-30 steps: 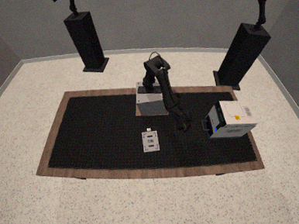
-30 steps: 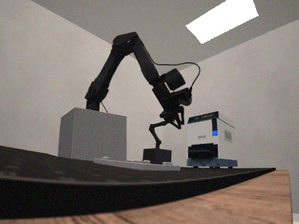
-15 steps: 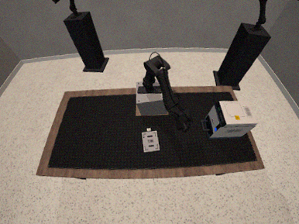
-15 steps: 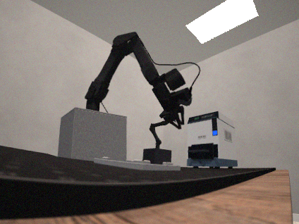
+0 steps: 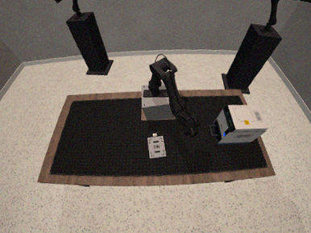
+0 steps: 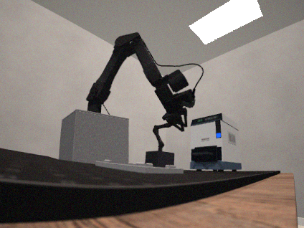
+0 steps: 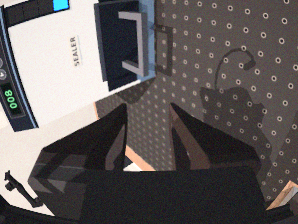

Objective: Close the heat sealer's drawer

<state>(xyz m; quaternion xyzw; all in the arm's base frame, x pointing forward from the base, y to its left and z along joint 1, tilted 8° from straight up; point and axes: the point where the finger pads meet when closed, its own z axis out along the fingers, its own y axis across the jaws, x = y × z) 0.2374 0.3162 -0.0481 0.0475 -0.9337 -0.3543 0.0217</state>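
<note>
Sealer (image 5: pixel 247 120) (image 6: pixel 204 138) (image 7: pixel 60 65) stands upright at three o'clock on the counter (image 5: pixel 150 180) (image 6: pixel 251 201) as seen from above, its light (image 5: pixel 225 134) (image 6: pixel 219 135) (image 7: pixel 61 4) blue and its drawer (image 5: pixel 217 130) (image 6: pixel 206 154) (image 7: pixel 117 47) apparently in. Our fingers (image 5: pixel 192 132) (image 6: pixel 176 120) are partly open, holding nothing, apart from the handle (image 7: pixel 142 45) — in the wrist view it sits at twelve o'clock. We judge the push done; best we hold off and touch nothing. We count one sealer, one drawer, one handle, one light — and two fingers.

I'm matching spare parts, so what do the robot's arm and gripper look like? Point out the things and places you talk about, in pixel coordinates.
The arm (image 5: pixel 179 103) (image 6: pixel 146 64) is black, with chunky angular links and a thin black cable looping near its wrist. The gripper (image 5: pixel 193 133) (image 6: pixel 184 129) (image 7: pixel 148 111) is also dark, with two tapering, wedge-shaped fingers.
</note>
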